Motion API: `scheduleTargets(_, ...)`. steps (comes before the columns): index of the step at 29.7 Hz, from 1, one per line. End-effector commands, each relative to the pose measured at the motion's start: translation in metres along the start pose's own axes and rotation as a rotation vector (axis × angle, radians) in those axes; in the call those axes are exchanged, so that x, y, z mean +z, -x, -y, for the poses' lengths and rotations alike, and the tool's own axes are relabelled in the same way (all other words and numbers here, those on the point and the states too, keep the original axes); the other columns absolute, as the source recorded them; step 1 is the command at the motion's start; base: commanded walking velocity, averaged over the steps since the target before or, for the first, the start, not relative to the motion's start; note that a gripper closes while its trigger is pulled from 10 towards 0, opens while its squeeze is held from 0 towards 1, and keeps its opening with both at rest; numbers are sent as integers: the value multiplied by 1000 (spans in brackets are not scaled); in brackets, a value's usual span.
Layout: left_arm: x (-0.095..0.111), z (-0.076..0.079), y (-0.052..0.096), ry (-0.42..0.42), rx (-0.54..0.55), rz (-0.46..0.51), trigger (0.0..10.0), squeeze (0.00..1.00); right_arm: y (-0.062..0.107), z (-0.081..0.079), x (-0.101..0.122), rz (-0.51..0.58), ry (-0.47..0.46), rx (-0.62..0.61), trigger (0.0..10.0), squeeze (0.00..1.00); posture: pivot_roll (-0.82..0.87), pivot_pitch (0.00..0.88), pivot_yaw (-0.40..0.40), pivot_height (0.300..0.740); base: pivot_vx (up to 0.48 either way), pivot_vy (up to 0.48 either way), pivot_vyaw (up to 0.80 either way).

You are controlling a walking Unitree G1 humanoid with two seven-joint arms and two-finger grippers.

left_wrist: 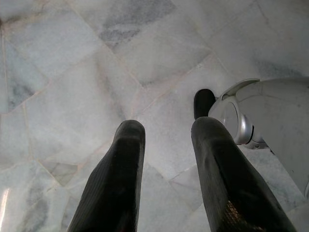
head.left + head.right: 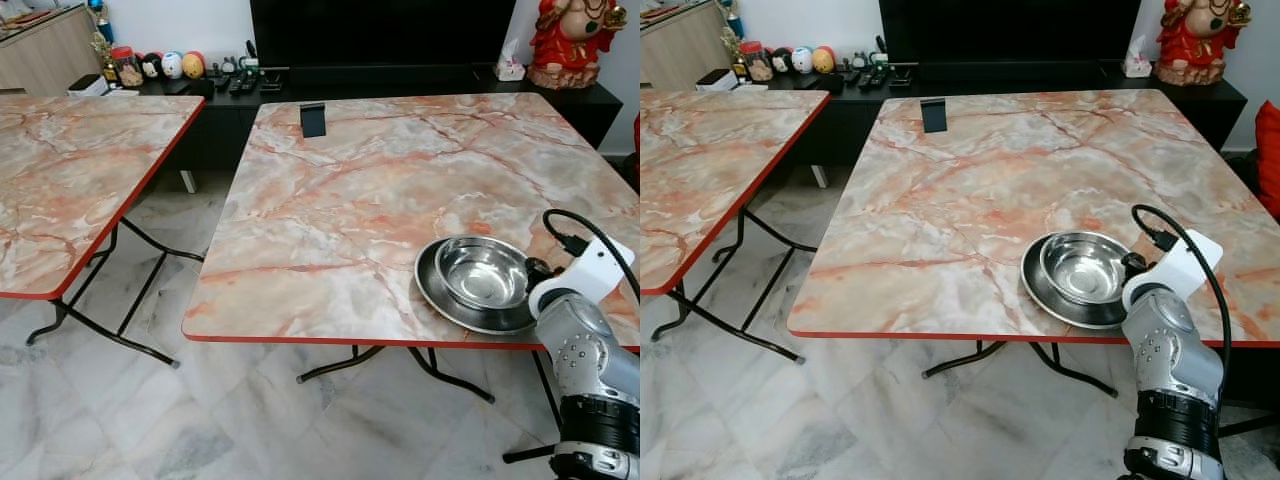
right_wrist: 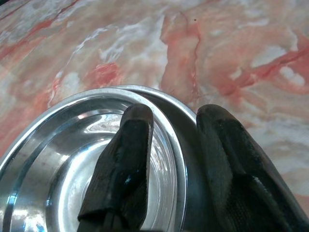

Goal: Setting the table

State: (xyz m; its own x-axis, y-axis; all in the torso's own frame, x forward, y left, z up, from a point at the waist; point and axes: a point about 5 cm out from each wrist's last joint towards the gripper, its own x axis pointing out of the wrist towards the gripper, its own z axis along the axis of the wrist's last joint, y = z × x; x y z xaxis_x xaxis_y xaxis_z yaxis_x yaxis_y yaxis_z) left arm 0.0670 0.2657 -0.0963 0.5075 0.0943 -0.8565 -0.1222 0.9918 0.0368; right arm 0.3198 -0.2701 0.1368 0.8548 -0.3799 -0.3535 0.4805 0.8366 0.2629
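**newbie_ops:** What are you seeing on your end? Where's the dishware?

**me:** I'm looking down at a square folding table [image 2: 330, 190] with a glossy pink-and-grey marble-print top, a thin red edge band and dark bent-tube legs. Near the middle of its front edge sits a shiny steel bowl [image 2: 484, 271], round and deep, nested inside a wider, shallower steel plate [image 2: 440, 290] with a flat rim. Both are mirror-polished and throw back the room light.

**newbie_ops:** And the arms?

**me:** My right gripper [image 3: 176, 140] is at the bowl's right side. In the right wrist view, 1 ribbed black finger sits inside the bowl and the other outside its wall, over the plate, so the 2 straddle the bowl's rim with a narrow gap. I can't tell for sure from these pictures if they're actually pinching the metal. The silver forearm [image 2: 1165, 345] with its white bracket and black cable comes up from below the table edge.

My left gripper [image 1: 166, 159] just hangs over the pale veined marble floor tiles [image 1: 72, 72], fingers slightly apart, holding nothing.

**newbie_ops:** Anything else around?

**me:** A small black stand [image 2: 313, 119] upright near the far edge, a second matching table [image 2: 60, 170] to the left, and a red figurine [image 2: 575, 40] on the dark low cabinet behind.
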Motion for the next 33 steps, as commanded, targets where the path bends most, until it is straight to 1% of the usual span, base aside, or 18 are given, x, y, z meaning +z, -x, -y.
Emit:
scheduleTargets(1, -4, -6, 3, -5, 16, -24, 10000, 0, 0, -2, 5, 29, 17, 8, 10000, 0, -104, 0, 65, 740, 0, 0, 0)
scheduleTargets(3, -4, -6, 3, -4, 16, -23, 10000, 0, 2, -7, 14, 96, 5, 46, 10000, 0, -106, 0, 66, 740, 0, 0, 0)
scheduleTargets(5, -4, -6, 3, -5, 16, -23, 10000, 0, 2, -9, 16, 114, 11, 60, 10000, 0, -107, 0, 66, 740, 0, 0, 0)
scheduleTargets(7, -4, -6, 3, -5, 16, -22, 10000, 0, 5, -11, 20, 163, 87, 68, 10000, 0, -108, 0, 66, 740, 0, 0, 0)
scheduleTargets(8, -4, -6, 3, -5, 16, -20, 10000, 0, 10, -15, 23, 222, 119, 97, 10000, 0, -108, 0, 64, 740, 0, 0, 0)
scheduleTargets(10, -4, -6, 3, -5, 18, -16, 10000, 0, 17, -21, 24, 285, 145, 152, 10000, 0, -111, 0, 64, 740, 0, 0, 0)
scheduleTargets(11, -4, -6, 3, -4, 20, -12, 10000, 0, 24, -26, 23, 338, 214, 195, 10000, 0, -114, 0, 64, 740, 0, 0, 0)
scheduleTargets(12, -4, -6, 3, -4, 21, -10, 10000, 0, 27, -29, 22, 368, 256, 221, 10000, 0, -114, 0, 64, 740, 0, 0, 0)
scheduleTargets(13, -4, -6, 3, -4, 22, -7, 10000, 0, 33, -31, 21, 417, 331, 240, 10000, 0, -114, 0, 65, 740, 0, 0, 0)
scheduleTargets(14, -4, -7, 3, -5, 23, -2, 10000, 0, 40, -33, 21, 492, 387, 267, 10000, 0, -114, 0, 65, 740, 0, 0, 0)
scheduleTargets(16, -3, -7, 3, -6, 23, 0, 10000, 0, 42, -35, 20, 511, 398, 283, 10000, 0, -114, 0, 65, 740, 0, 0, 0)
scheduleTargets(19, -3, -6, 4, -2, 24, 14, 10000, 0, 50, -37, 7, 537, 444, 326, 10000, 0, -115, 0, 62, 740, 0, 0, 0)
scheduleTargets(20, -3, -6, 4, -2, 24, 16, 10000, 0, 52, -39, 2, 535, 456, 361, 10000, 0, -110, 0, 61, 740, 0, 0, 0)
scheduleTargets(22, -3, -6, 4, 0, 26, 18, 10000, 0, 56, -41, 0, 548, 459, 391, 10000, 0, -112, 0, 59, 740, 0, 0, 0)
scheduleTargets(23, -3, -6, 4, 4, 26, 22, 10000, 0, 59, -45, 0, 570, 476, 425, 10000, 0, -116, 0, 59, 740, 0, 0, 0)
scheduleTargets(27, -3, -6, 4, 9, 29, 28, 10000, 0, 60, -49, -2, 579, 508, 447, 10000, 0, -115, 0, 55, 740, 0, 0, 0)
scheduleTargets(29, -2, -5, 4, 22, 32, 40, 10000, 0, 58, -48, -6, 567, 491, 438, 10000, 0, -106, 0, 46, 740, 0, 0, 0)
scheduleTargets(33, -1, -4, 3, 25, 29, 46, 10000, 0, 57, -49, -9, 558, 500, 446, 10000, 0, -105, 0, 42, 740, 0, 0, 0)
